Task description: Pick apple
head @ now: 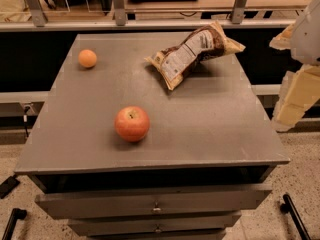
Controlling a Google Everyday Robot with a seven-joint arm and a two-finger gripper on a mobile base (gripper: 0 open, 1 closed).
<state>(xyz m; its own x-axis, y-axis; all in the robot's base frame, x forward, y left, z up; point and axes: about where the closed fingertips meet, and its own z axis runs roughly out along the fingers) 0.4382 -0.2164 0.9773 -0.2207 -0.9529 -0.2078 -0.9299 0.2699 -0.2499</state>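
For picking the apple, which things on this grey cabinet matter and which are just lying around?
For the job: round red-orange apple with yellowish patches, front middle of the grey cabinet top; pale gripper, beyond its right edge.
Lying about: small plain orange round fruit, back left; crumpled brown-and-white snack bag, back right.

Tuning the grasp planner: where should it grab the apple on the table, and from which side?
Grip the apple across its widest middle, coming straight down from above. It sits upright, stem dimple up, with bare table all round it. The gripper is at the picture's right, beyond the table's edge, well away from the apple.
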